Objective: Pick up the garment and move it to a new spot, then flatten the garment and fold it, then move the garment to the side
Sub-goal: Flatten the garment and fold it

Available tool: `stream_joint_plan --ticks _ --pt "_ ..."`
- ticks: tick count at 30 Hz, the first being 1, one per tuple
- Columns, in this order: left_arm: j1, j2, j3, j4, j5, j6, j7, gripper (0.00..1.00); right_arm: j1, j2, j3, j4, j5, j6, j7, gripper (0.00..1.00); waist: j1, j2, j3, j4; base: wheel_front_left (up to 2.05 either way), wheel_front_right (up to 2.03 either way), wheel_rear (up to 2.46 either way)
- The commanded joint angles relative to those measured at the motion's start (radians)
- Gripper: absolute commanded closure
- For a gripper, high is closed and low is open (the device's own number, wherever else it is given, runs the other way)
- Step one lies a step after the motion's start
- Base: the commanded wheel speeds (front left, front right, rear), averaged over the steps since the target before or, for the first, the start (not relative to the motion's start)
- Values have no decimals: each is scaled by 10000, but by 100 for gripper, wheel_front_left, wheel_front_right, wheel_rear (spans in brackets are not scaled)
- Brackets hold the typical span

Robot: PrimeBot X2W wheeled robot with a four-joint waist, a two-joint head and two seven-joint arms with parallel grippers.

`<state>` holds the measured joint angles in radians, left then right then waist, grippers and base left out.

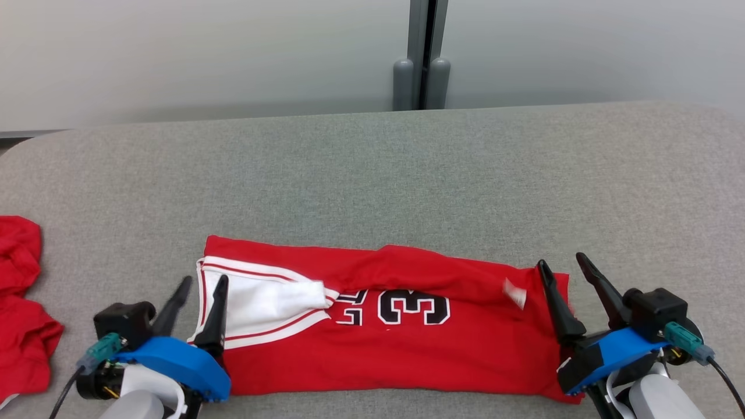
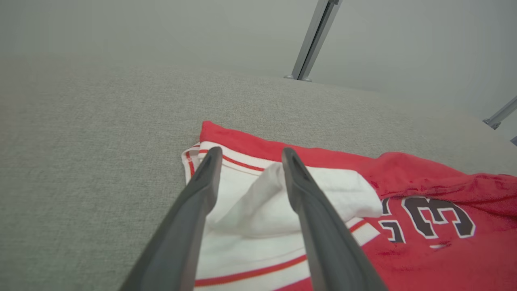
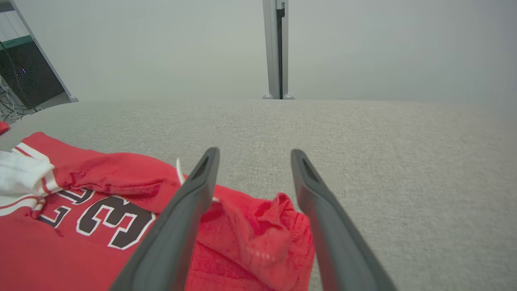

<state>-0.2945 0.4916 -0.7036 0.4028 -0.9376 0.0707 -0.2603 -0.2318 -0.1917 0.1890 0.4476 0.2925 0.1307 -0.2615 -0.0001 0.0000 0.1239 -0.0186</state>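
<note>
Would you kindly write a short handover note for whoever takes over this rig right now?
Left gripper: open, empty, over the white-trimmed end of the red jersey.
Right gripper: open, empty, over the jersey's other end.
Jersey: lying as a long folded band near the front edge of the grey table. Another red garment lies at the far left.
Done: placed, flattened, first fold.
Left: probably a cross fold, then moving it aside.

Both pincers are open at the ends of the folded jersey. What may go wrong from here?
The white flap on the jersey lies loose under the left pincer; a grasp there might lift only that layer and undo the fold.
The corner by the right pincer is bunched, so it may slip out.
Moved left, it could land on the other red garment.
</note>
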Motion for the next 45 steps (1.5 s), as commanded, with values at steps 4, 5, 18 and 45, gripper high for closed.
stream_joint_plan --ticks 4,5,18,45 --pt "420 -345 1180 -280 919 206 -54 0 456 16 -261 -588 174 3 -46 0 1 0 -173 -82 0 0 0" --pt "523 -457 1504 -403 1172 242 -55 0 490 3 -318 -650 192 3 -45 0 1 0 -194 -92 0 0 0" --pt "1663 -2081 4705 -1812 4839 -142 -59 0 -181 287 -638 1678 403 3 117 0 1 0 -134 56 0 0 0" --pt "2212 -3936 7317 -1559 7476 -1589 -60 0 -610 -292 -87 3607 2342 -1 397 100 1 0 -375 -65 0 0 0"
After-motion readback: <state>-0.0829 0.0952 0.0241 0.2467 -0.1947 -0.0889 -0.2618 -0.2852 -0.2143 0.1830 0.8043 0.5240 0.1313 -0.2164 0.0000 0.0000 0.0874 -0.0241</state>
